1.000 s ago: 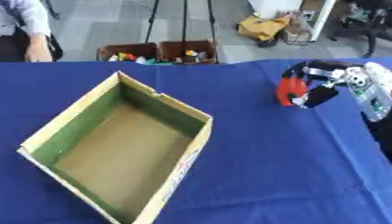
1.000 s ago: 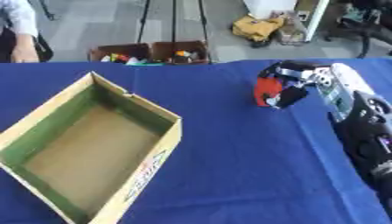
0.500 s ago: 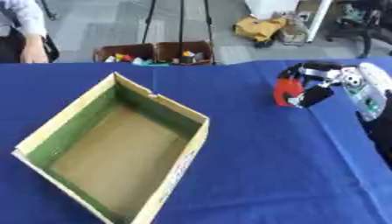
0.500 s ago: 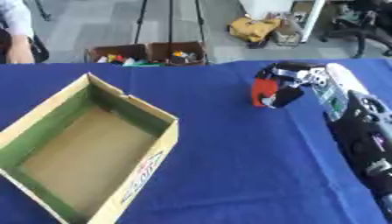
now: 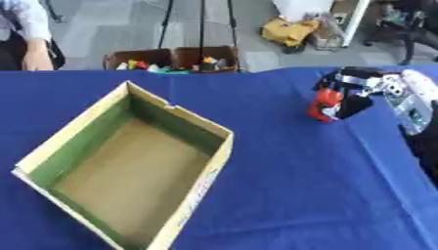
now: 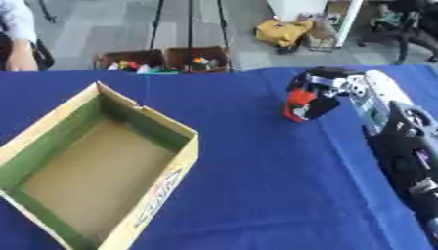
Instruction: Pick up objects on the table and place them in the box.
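left eye view: a red object (image 5: 325,104) is held in the curled fingers of the right hand (image 5: 349,95), well apart from the box (image 5: 224,146); it could be dropped short during carry.

A: We see the box (image 5: 128,171) left on the table (image 5: 291,185), right hand (image 6: 329,93) far right.
B: Object (image 6: 299,105) in that hand, well apart from the box; bins (image 5: 175,58) behind the table.

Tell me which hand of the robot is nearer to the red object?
Right. The right hand has its fingers curled round the red object at the table's far right. The left hand shows in neither view.
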